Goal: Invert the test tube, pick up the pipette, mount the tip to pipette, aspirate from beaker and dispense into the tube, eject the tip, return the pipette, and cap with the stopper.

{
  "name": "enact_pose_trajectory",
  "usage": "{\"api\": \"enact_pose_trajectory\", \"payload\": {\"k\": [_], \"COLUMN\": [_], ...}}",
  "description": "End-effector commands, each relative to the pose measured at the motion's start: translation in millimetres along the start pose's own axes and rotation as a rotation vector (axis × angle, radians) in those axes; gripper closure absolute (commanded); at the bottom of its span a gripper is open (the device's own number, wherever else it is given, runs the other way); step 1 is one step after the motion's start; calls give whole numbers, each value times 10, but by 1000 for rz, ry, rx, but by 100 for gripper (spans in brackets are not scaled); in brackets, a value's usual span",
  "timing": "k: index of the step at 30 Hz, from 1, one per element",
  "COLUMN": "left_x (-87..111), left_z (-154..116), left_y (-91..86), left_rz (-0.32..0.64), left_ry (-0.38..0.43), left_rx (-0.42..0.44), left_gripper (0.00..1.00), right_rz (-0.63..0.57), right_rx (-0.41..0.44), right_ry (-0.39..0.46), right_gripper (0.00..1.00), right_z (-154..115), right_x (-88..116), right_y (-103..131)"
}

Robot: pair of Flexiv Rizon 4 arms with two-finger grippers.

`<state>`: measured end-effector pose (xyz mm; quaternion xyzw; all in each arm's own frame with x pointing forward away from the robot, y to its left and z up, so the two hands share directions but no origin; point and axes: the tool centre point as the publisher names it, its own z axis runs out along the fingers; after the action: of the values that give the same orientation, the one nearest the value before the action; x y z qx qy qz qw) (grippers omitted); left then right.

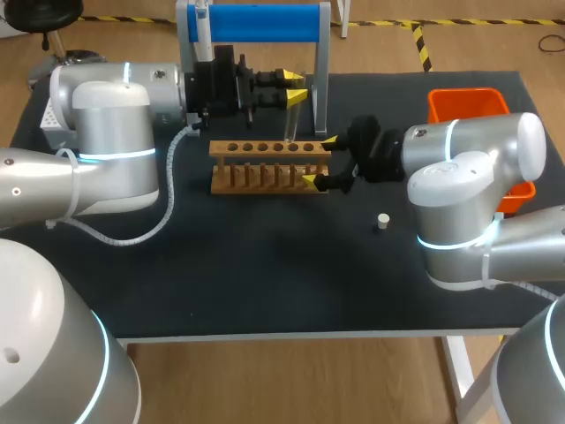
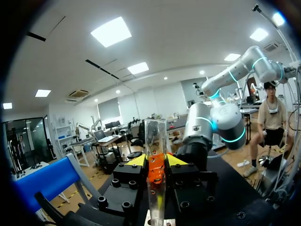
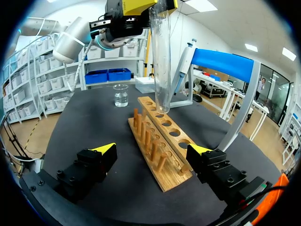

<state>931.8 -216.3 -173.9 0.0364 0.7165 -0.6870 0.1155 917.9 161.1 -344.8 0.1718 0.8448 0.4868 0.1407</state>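
No legible text, no labels — nothing readable

You've got a dark tabletop (image 1: 265, 283) | wooden rack (image 1: 265, 168) mid-rear | blue-bar stand (image 1: 256, 22) just behind it | stopper (image 1: 382, 221), small and white, right of rack, apart | orange bin (image 1: 468, 104) far-right corner | beaker (image 3: 121, 95) past rack's left end

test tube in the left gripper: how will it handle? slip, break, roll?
Likely fragile: the test tube looks like thin clear glass. Probably slippery: the left gripper pinches its smooth round wall from two sides only. Laid on the table it would likely roll; the rack holes suit it better.
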Motion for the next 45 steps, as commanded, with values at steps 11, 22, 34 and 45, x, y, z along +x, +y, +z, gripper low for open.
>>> {"api": "enact_pose_trajectory", "payload": {"k": [11, 22, 34, 45], "left_x": [-151, -257, -340, -399], "left_z": [-18, -71, -90, -126], "left_y": [99, 219, 305, 413], "left_rz": [-53, -99, -123, -155], "left_ry": [14, -1, -14, -29], "left_rx": [-7, -7, 0, 7], "left_gripper": [100, 100, 100, 100], "right_rz": [0, 0, 0, 0], "right_rx": [-1, -1, -1, -1], "right_ry": [0, 0, 0, 0], "right_gripper": [0, 0, 0, 0], "right_z": [1, 1, 1, 1], "right_x": [2, 2, 2, 2], "right_y": [-6, -6, -6, -6]}}
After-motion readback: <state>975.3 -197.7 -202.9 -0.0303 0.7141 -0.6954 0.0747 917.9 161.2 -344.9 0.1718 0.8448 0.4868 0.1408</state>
